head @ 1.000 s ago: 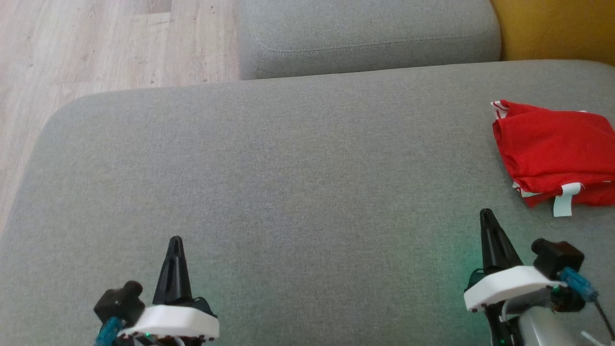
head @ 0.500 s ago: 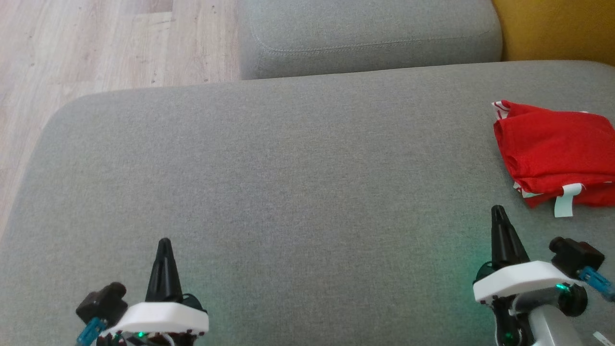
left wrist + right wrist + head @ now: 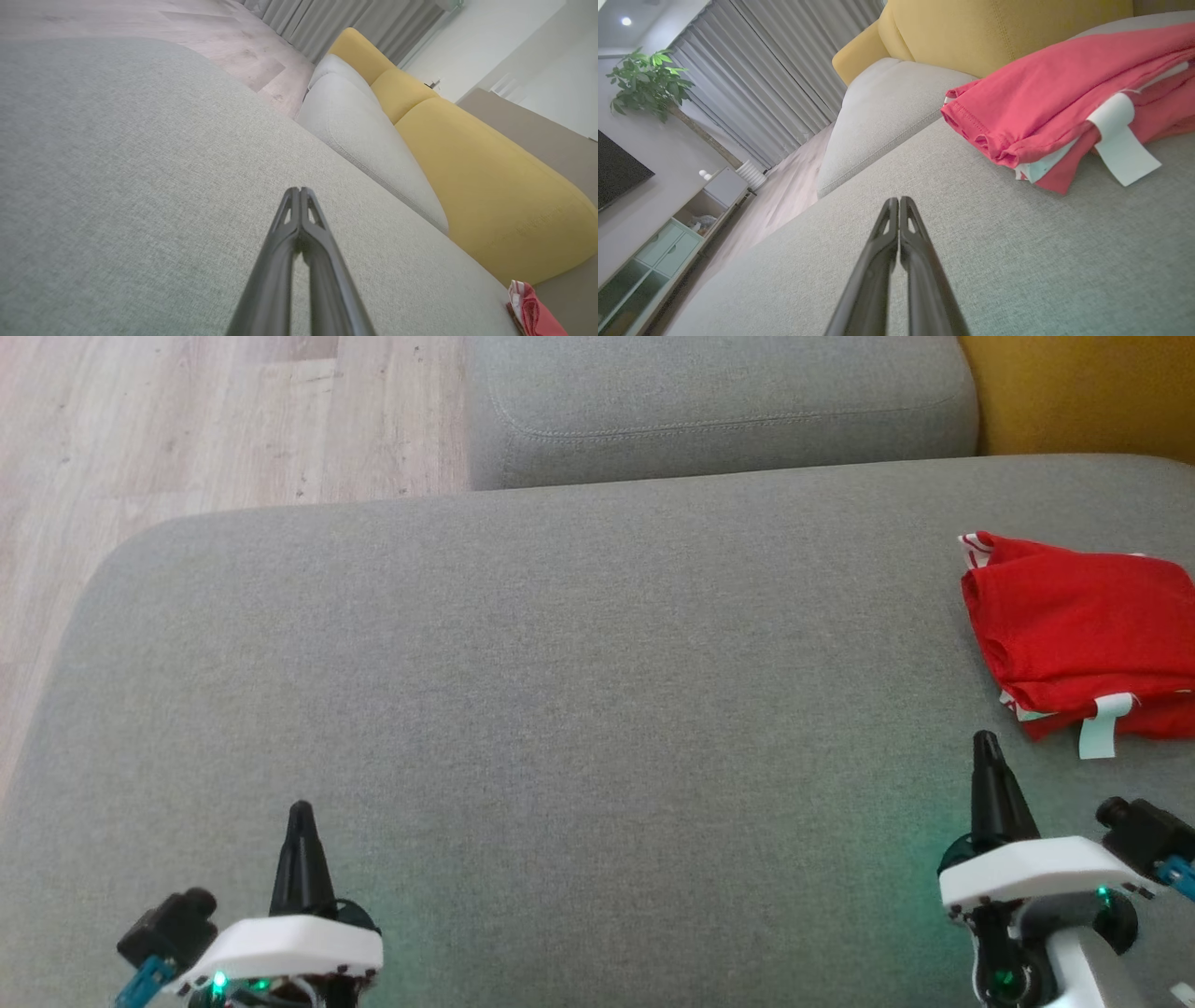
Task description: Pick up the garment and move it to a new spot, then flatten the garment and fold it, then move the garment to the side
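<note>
We see a grey sofa seat (image 3: 560, 663) with yellow back cushions (image 3: 490, 186), a pale wood floor (image 3: 187, 429), grey curtains (image 3: 761, 84) and a potted plant (image 3: 644, 77).

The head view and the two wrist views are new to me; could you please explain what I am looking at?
This is a two-armed robot at a grey sofa seat. The head view looks down from its head: its left fingers show at lower left, its right fingers at lower right. Each wrist view looks along that arm's own dark fingers. Both pairs are shut and hold nothing. A folded red garment with a white tag lies at the seat's right side, apart from them.
</note>
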Controlling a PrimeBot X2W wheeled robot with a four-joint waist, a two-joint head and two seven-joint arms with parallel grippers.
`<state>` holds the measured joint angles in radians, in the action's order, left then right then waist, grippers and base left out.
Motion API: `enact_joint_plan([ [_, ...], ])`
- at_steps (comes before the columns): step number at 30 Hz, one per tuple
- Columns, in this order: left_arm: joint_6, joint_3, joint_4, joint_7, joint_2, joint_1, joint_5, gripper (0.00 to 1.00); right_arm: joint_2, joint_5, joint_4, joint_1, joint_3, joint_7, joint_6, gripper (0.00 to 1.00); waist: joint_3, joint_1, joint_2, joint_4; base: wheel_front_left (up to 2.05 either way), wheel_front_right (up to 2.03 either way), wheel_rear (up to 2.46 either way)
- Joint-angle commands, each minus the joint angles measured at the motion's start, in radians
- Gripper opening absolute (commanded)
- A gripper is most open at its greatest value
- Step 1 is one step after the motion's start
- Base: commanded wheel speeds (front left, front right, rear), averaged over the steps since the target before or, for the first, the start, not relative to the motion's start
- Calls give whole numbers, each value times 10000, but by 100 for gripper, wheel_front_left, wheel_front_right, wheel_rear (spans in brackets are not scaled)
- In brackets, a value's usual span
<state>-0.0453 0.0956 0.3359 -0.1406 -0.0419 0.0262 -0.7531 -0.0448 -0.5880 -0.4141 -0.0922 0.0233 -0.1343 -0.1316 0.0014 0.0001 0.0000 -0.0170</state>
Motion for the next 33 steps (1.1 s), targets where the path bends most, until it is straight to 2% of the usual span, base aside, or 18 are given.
enact_joint_plan([
  [1, -92, -231, -379, 55, -27, 530, -211, 0, -29, -267, 396, -371, 15, 58, 3, 0, 0, -1, 0, 2, 0, 0, 0],
  [33, -381, -938, -578, 998, -48, 640, -3382, 0, -39, -4043, 889, -290, 354, 977, 5, 0, 7, -1, 0, 66, 0, 0, 0],
])
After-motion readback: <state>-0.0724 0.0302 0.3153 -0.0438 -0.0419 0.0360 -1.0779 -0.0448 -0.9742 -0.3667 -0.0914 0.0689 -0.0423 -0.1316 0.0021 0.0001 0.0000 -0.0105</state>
